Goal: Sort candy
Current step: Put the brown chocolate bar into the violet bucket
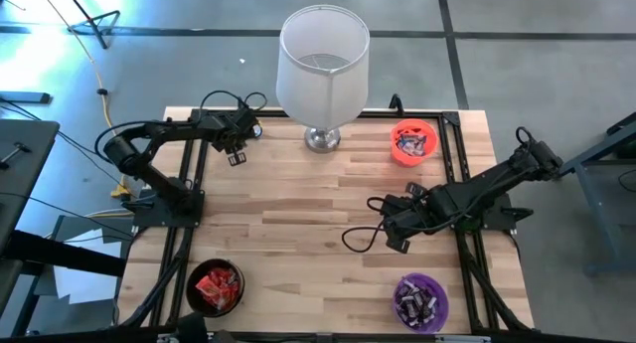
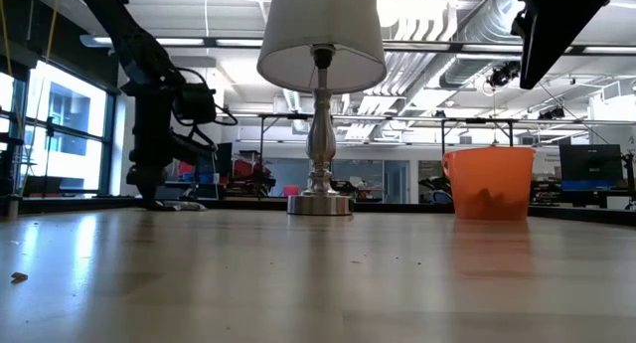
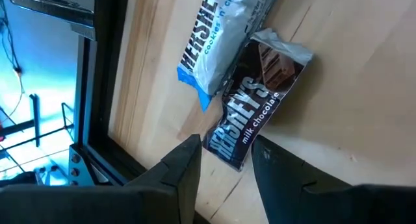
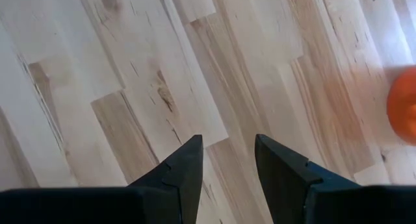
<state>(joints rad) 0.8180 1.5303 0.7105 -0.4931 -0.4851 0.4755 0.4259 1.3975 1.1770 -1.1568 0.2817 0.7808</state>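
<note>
Left gripper (image 3: 226,160) hangs part-open, empty, a brown bar (image 3: 255,107) between its jaws; I'd drop straight, avoiding the blue bar (image 3: 218,36); right gripper (image 4: 227,160) part-open, empty.

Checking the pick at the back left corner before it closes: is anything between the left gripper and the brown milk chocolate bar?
Nothing visible. In the left wrist view the left gripper is open, with the end of the brown bar showing between its fingers. A blue-white cookies and creme bar lies partly across the brown bar's far end, clear of the fingers.
</note>
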